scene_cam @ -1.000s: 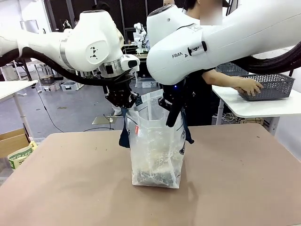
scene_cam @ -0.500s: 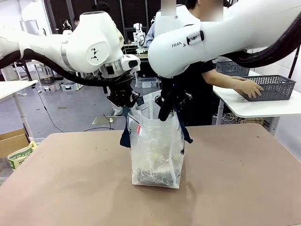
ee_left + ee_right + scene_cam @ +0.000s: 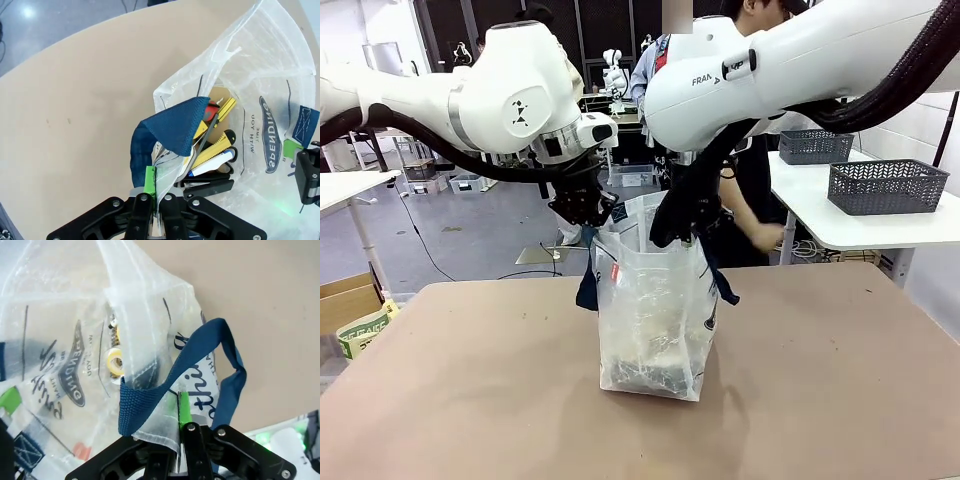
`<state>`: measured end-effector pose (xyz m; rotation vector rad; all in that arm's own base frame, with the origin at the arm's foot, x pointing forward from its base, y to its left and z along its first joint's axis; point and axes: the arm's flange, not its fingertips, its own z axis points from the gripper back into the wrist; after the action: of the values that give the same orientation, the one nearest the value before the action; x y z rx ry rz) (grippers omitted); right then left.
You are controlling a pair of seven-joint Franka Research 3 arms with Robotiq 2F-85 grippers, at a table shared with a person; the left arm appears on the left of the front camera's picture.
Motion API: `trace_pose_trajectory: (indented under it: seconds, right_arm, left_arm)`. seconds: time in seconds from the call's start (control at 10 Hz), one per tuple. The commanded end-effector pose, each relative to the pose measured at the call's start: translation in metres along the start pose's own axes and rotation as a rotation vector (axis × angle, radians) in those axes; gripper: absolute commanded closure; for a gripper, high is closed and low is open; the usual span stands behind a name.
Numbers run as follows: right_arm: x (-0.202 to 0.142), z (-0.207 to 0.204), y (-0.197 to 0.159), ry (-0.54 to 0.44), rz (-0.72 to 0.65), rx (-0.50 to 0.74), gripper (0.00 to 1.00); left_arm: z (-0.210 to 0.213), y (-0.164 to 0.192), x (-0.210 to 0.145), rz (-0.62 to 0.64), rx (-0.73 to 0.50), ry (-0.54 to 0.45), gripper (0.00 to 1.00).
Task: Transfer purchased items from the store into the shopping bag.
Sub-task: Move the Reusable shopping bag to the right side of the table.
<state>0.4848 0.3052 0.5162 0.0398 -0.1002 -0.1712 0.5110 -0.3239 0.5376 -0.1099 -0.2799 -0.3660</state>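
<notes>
Status: the shopping bag point(image 3: 655, 320) stands upright on the table point(image 3: 470, 400), directly below and between the two grippers.

Left gripper point(image 3: 152, 200): fingers pressed together, pinching the film of the bag rim beside a navy strap handle point(image 3: 172, 125). The bag mouth opens just ahead of its fingertips, with yellow-and-black tools point(image 3: 215, 150) at the bottom.

Right gripper point(image 3: 180, 437): fingers closed, pinching the opposite rim where the other strap point(image 3: 200, 347) is sewn on.

Change noted: a second ago the person's hand point(image 3: 768, 237) rested on the mesh basket point(image 3: 886, 186), well out beyond the right gripper. It has since left the basket and is now near that gripper's far side; blur prevents telling whether it carries anything. Over the same interval the right gripper turned somewhat while staying nearly in place. The bag has not shifted.

Assessment: the mouth is held open for loading. The person's hand appears to be in transit, so another item may be on its way.
</notes>
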Motion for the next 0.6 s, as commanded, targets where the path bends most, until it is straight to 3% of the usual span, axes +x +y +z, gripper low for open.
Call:
trace_pose_trajectory:
  seconds: [0.0, 0.5]
  right_arm:
    - [-0.003, 0.001, 0.006, -0.014, 0.032, 0.008, 1.0]
    - [0.013, 0.0, 0.01, -0.041, -0.111, 0.073, 1.0]
  left_arm:
    - [-0.001, 0.0, 0.0, 0.006, 0.006, 0.004, 1.0]
    - [-0.009, -0.005, 0.004, 0.077, -0.098, -0.042, 1.0]
